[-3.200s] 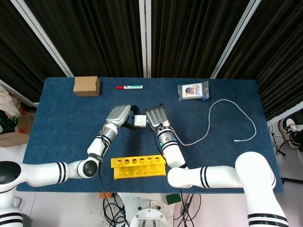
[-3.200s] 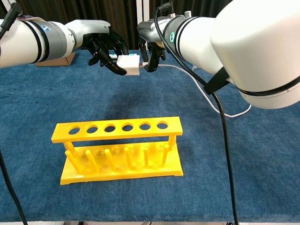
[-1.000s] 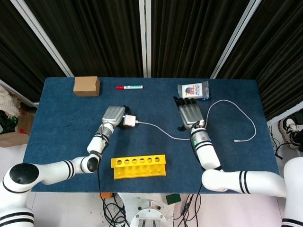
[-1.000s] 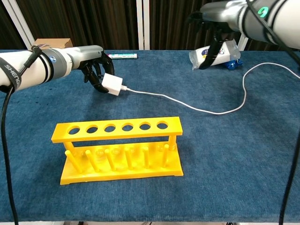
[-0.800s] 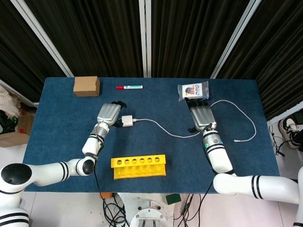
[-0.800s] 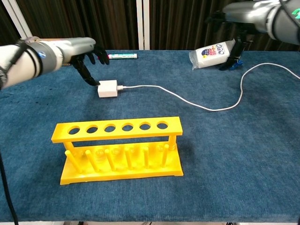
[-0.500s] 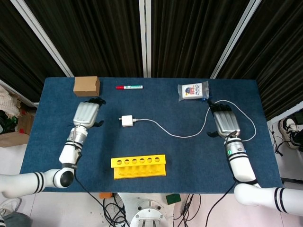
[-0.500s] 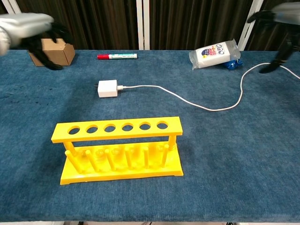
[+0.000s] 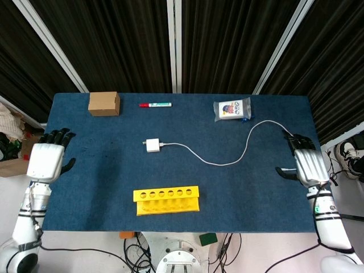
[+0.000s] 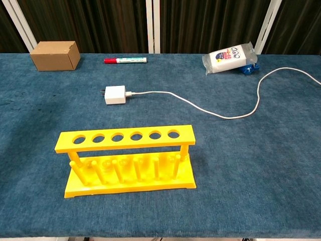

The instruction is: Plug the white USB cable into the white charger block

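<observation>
The white charger block (image 9: pixel 151 145) (image 10: pixel 115 95) lies on the blue table, left of centre. The white USB cable (image 9: pixel 227 162) (image 10: pixel 210 111) is plugged into its right side and curves away to the right edge. My left hand (image 9: pixel 45 161) hangs at the table's left edge, open and holding nothing. My right hand (image 9: pixel 308 166) sits at the right edge, fingers spread, also holding nothing. Neither hand appears in the chest view.
A yellow tube rack (image 9: pixel 166 199) (image 10: pixel 129 160) stands near the front. At the back lie a cardboard box (image 9: pixel 104 103) (image 10: pixel 55 55), a red marker (image 9: pixel 155 104) (image 10: pixel 125 60) and a plastic packet (image 9: pixel 232 109) (image 10: pixel 230 56).
My left hand set down the plugged-in charger and both hands pulled outward to the table's side edges. They have left the chest view.
</observation>
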`<control>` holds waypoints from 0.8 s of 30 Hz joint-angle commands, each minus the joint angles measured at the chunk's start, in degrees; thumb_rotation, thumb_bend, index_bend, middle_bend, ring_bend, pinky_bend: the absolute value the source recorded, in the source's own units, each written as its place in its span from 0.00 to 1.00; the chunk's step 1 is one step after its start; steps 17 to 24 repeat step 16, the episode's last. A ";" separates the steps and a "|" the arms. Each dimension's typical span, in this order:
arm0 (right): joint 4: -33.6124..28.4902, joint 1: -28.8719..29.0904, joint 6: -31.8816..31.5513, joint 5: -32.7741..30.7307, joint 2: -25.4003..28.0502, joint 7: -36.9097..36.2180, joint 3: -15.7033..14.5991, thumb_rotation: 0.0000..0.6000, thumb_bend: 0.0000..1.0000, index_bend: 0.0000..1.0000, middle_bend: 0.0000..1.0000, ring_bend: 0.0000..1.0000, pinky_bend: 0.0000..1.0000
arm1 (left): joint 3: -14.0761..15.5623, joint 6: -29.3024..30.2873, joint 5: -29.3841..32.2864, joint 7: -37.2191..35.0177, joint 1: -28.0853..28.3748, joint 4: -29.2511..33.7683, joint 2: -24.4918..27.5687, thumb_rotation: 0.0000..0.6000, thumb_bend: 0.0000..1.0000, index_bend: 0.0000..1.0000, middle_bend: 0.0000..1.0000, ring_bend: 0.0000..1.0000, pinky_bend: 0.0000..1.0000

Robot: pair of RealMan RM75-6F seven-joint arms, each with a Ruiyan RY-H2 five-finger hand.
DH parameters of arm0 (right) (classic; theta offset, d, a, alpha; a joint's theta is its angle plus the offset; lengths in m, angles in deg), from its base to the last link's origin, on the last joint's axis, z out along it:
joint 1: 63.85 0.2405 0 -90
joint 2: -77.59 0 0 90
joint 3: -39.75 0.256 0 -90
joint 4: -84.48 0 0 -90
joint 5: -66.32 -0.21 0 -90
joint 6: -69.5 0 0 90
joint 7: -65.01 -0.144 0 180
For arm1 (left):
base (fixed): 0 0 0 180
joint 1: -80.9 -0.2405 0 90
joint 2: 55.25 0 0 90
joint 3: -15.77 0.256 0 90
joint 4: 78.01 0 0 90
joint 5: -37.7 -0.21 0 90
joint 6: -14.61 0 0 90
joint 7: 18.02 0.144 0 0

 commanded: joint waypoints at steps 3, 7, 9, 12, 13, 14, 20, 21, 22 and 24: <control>4.82 -8.61 -4.99 10.61 2.04 -8.43 -5.26 1.00 0.21 0.09 0.16 0.00 0.04 | 5.79 8.04 -8.25 -1.82 -9.89 2.08 2.24 1.00 0.17 0.28 0.22 0.22 0.30; 7.55 -12.24 -7.61 14.17 1.32 -11.68 -6.33 1.00 0.21 0.08 0.14 0.00 0.00 | 7.33 11.03 -10.86 -1.80 -14.58 1.21 2.68 1.00 0.17 0.28 0.22 0.21 0.29; 8.55 -14.13 -9.33 15.42 0.90 -12.74 -6.48 1.00 0.21 0.08 0.14 0.00 0.00 | 7.58 11.13 -11.15 -2.60 -16.18 0.30 3.47 1.00 0.17 0.28 0.22 0.21 0.28; 9.20 -16.17 -11.15 17.32 0.77 -12.76 -6.69 1.00 0.22 0.08 0.14 0.00 0.00 | 6.89 8.59 -9.57 -4.29 -16.76 -1.69 5.47 1.00 0.16 0.28 0.22 0.21 0.27; 9.23 -16.61 -11.33 17.94 0.90 -12.76 -6.85 1.00 0.22 0.08 0.14 0.00 0.00 | 6.56 7.35 -8.80 -5.18 -16.69 -2.27 6.15 1.00 0.16 0.28 0.22 0.21 0.26; 9.24 -16.94 -11.34 18.41 1.05 -12.72 -6.95 1.00 0.22 0.08 0.14 0.00 0.00 | 6.11 6.29 -8.30 -6.56 -16.61 -2.71 6.74 1.00 0.16 0.28 0.22 0.21 0.26; 9.41 -17.39 -11.07 19.32 1.38 -12.83 -6.93 1.00 0.22 0.08 0.14 0.00 0.00 | 5.14 4.61 -8.35 -10.41 -16.57 -4.10 7.43 1.00 0.16 0.28 0.22 0.21 0.26; 9.41 -17.39 -11.07 19.32 1.38 -12.83 -6.93 1.00 0.22 0.08 0.14 0.00 0.00 | 5.14 4.61 -8.35 -10.41 -16.57 -4.10 7.43 1.00 0.16 0.28 0.22 0.21 0.26; 9.41 -17.39 -11.07 19.32 1.38 -12.83 -6.93 1.00 0.22 0.08 0.14 0.00 0.00 | 5.14 4.61 -8.35 -10.41 -16.57 -4.10 7.43 1.00 0.16 0.28 0.22 0.21 0.26; 9.41 -17.39 -11.07 19.32 1.38 -12.83 -6.93 1.00 0.22 0.08 0.14 0.00 0.00 | 5.14 4.61 -8.35 -10.41 -16.57 -4.10 7.43 1.00 0.16 0.28 0.22 0.21 0.26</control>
